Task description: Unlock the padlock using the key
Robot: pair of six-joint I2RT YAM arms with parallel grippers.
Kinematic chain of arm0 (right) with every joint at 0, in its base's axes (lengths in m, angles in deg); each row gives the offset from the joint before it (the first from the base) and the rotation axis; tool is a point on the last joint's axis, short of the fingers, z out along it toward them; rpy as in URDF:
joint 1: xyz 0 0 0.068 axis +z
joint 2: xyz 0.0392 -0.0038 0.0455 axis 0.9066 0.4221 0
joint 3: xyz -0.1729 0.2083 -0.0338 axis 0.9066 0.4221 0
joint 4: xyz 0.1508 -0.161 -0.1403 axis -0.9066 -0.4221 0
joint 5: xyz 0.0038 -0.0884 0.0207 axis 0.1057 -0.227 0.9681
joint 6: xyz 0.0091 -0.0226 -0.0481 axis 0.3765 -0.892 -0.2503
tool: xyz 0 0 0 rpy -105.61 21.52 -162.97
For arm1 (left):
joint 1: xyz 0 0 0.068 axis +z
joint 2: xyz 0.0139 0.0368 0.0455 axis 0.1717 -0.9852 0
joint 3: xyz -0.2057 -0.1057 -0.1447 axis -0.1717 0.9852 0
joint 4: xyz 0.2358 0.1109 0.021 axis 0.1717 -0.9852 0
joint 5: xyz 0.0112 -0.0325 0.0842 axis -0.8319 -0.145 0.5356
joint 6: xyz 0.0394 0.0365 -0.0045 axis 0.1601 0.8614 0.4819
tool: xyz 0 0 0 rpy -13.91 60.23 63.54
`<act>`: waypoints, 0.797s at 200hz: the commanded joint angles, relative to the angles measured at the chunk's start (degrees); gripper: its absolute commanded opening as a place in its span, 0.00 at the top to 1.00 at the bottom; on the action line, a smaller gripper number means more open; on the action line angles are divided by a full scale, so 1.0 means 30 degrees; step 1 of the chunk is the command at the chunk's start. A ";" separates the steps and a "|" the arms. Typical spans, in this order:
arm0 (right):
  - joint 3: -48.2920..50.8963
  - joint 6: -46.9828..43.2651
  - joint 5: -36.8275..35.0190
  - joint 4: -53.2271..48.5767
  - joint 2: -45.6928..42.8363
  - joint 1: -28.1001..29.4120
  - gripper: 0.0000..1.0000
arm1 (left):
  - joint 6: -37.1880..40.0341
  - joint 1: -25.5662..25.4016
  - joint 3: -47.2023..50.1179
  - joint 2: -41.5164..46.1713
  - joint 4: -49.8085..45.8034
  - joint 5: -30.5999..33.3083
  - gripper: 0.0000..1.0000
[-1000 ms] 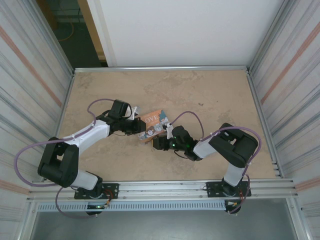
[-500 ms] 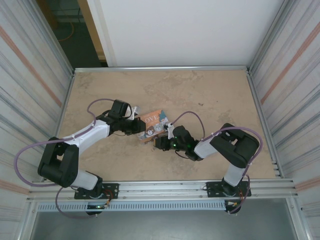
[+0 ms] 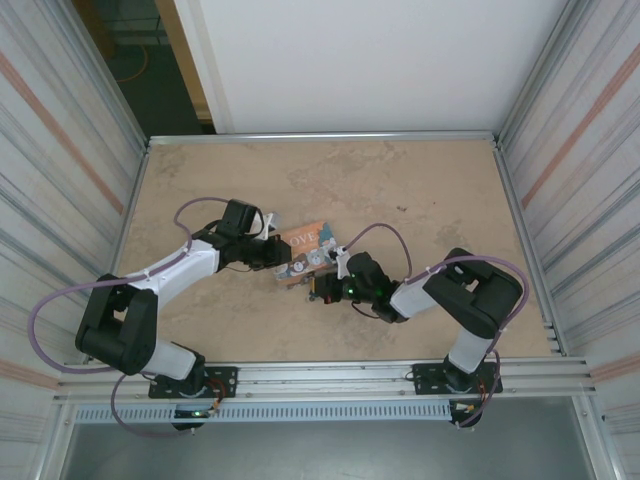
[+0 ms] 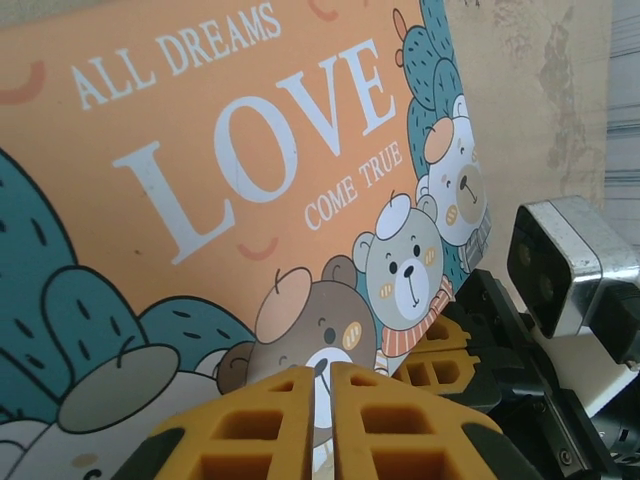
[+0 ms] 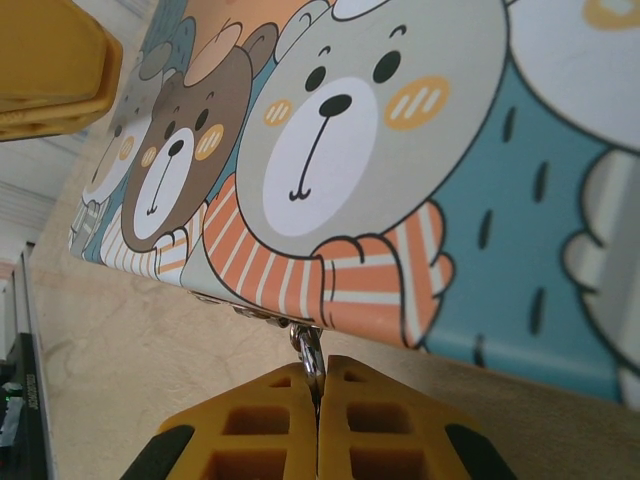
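The right hand (image 5: 318, 374) is pinched shut on the tiny padlock with a silvery metal shackle (image 5: 309, 345), which hangs at the lower edge of the orange cartoon-bear "LOVE" box (image 5: 400, 150) over the beige counter (image 5: 150, 340). The left hand (image 4: 322, 378), fingers drawn together, seems to brace the box. I'd hold everything steady and twist gently, never tug.

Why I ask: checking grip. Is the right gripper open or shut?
Shut: the right gripper pinches a silvery metal loop at the orange cartoon box's edge.

Right end effector (image 3: 318, 288) drew back slightly.
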 commanded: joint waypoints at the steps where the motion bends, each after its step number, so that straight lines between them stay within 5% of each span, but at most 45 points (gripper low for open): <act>1: 0.0524 0.0731 -0.0467 0.0930 -0.0778 -0.0142 0.97 | 0.0443 -0.0098 0.0477 0.0296 -0.0441 0.0136 0.88; 159: 0.1243 0.7395 -0.2924 0.7358 0.2159 -0.0627 0.98 | -0.0381 -0.0772 0.3604 0.1309 0.0464 0.0627 0.88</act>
